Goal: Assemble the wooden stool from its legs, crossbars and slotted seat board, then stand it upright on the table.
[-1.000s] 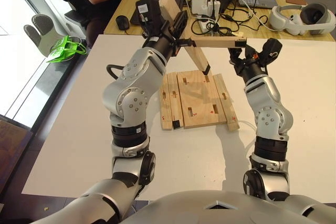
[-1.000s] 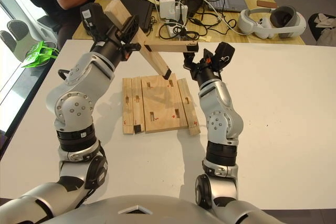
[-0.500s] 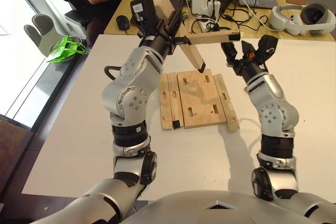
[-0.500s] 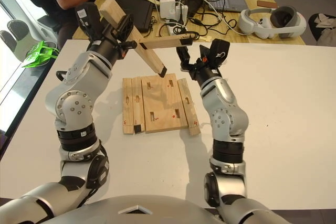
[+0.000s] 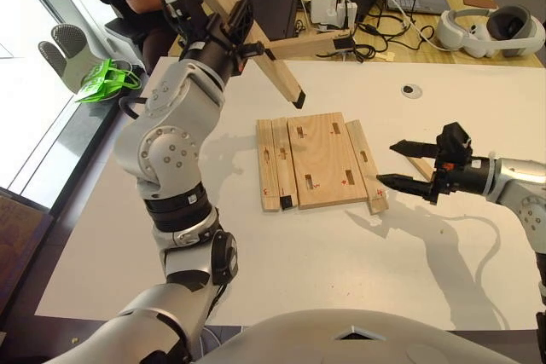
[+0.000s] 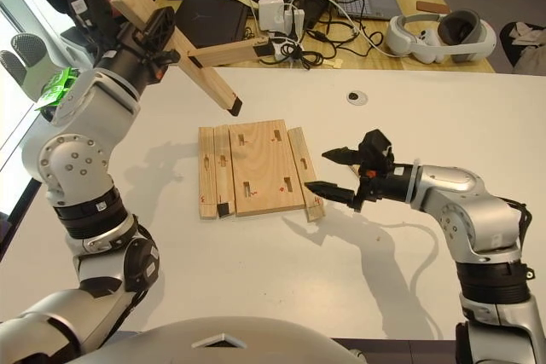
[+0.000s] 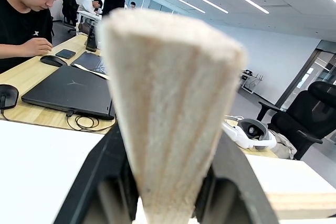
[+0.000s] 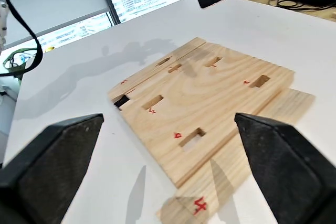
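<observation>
My left gripper (image 5: pixel 223 33) is shut on a wooden leg (image 5: pixel 256 40) and holds it slanting in the air above the table's far left. A crossbar (image 5: pixel 307 43) sticks out sideways from that leg, and the leg's end grain (image 7: pixel 168 103) sits between the fingers. The slotted seat board (image 5: pixel 320 159) lies flat mid-table, with narrow wooden slats along its left side (image 5: pixel 269 168) and another along its right side (image 5: pixel 365 164). Just right of the board, low over the table, my right gripper (image 5: pixel 388 164) is open and holds nothing; its fingers (image 8: pixel 52 156) point at the board (image 8: pixel 210 98).
A wooden desk (image 5: pixel 444 14) behind the white table carries laptops, cables and a headset (image 5: pixel 495 27). A round grommet (image 5: pixel 412 89) sits in the tabletop at the far right. A small wood piece (image 5: pixel 418 168) lies under my right gripper. The table's left edge borders a window.
My right gripper drew back from the crossbar's end and dropped lower over the table beside the board's right edge. My left arm swung the leg and crossbar to the left and higher.
</observation>
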